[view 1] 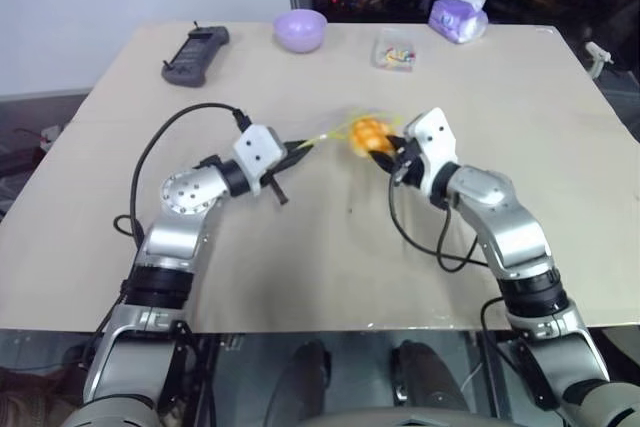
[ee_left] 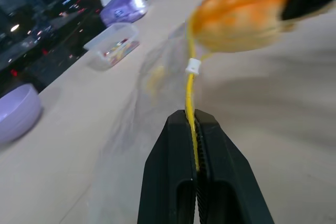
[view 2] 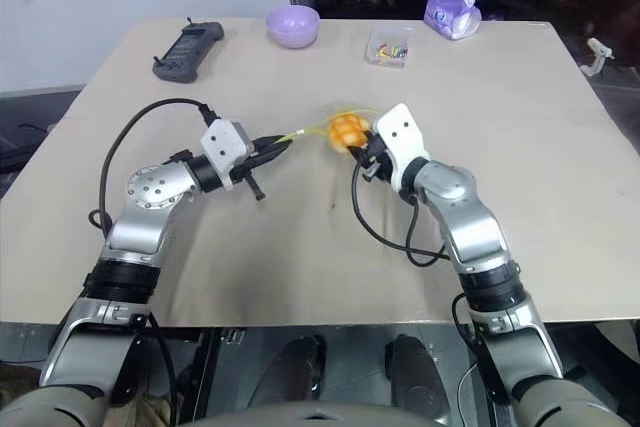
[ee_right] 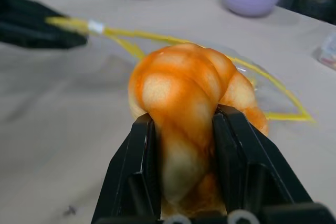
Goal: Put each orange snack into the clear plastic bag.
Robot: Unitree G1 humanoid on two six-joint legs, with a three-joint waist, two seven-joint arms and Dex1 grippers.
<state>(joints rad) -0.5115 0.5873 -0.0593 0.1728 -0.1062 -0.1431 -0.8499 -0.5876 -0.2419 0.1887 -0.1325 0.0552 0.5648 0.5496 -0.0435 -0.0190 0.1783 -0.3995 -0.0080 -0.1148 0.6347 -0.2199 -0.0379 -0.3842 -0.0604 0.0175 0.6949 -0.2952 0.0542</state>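
Orange snack (ee_right: 181, 103) sits squeezed between the right gripper's (ee_right: 184, 150) fingers above the beige table (view 1: 560, 147), beside the clear plastic bag (ee_left: 152, 87), whose yellow strip the left gripper (ee_left: 195, 145) pinches; dark windows behind.

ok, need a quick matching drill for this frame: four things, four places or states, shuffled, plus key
Things:
1. bun
2. bag
3. bowl
4. tissue pack

Places or states:
A. at the far edge of the table, right of the small clear box
B. squeezed between the fingers of the right gripper
C. at the far edge, between the black handheld controller and the clear box
D. its yellow strip pinched by the left gripper

Pairs: 1-B, 2-D, 3-C, 4-A
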